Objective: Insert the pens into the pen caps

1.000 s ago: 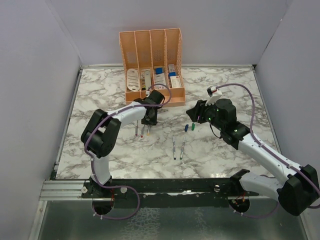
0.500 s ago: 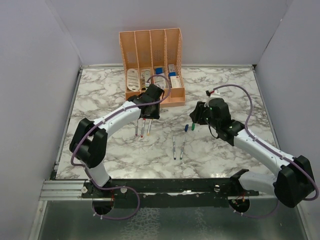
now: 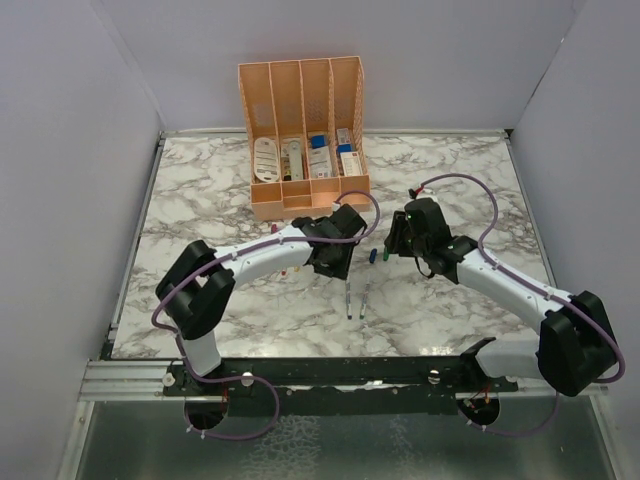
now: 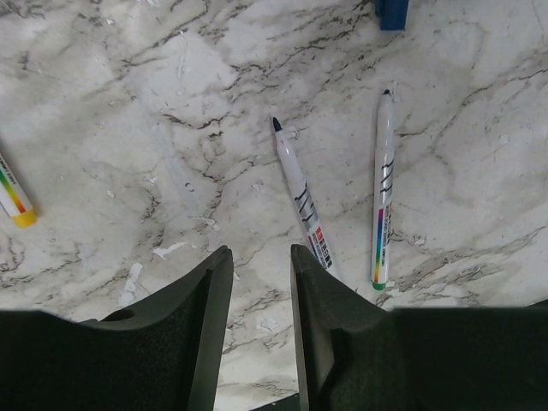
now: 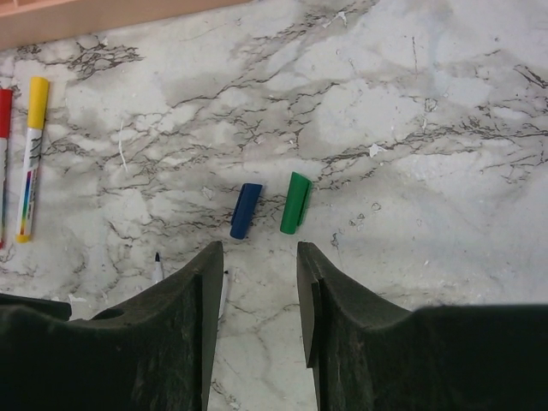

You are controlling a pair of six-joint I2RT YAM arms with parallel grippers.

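We find both tools released, empty. Left gripper (image 4: 259, 253): one bare pen (image 4: 300, 205) at 1 o'clock, other bare pen (image 4: 383, 188) at 2. Right gripper (image 5: 259, 248): blue cap (image 5: 246, 210), green cap (image 5: 295, 202) at 12. We judge yellow pen (image 5: 32, 154) capped; these two pending

No word, number or brand can be read anywhere. The two slim grey-white marker pens (image 4: 301, 201) (image 4: 384, 193) in the left wrist view carry black print along their barrels, too blurred to make out (just a row of dark strokes), beside rainbow colour strips. The yellow-capped grey-white pen (image 5: 32, 163) in the right wrist view has similar illegible print. The white boxes (image 3: 318, 158) in the peach plastic organiser (image 3: 300, 195) show unreadable printing.
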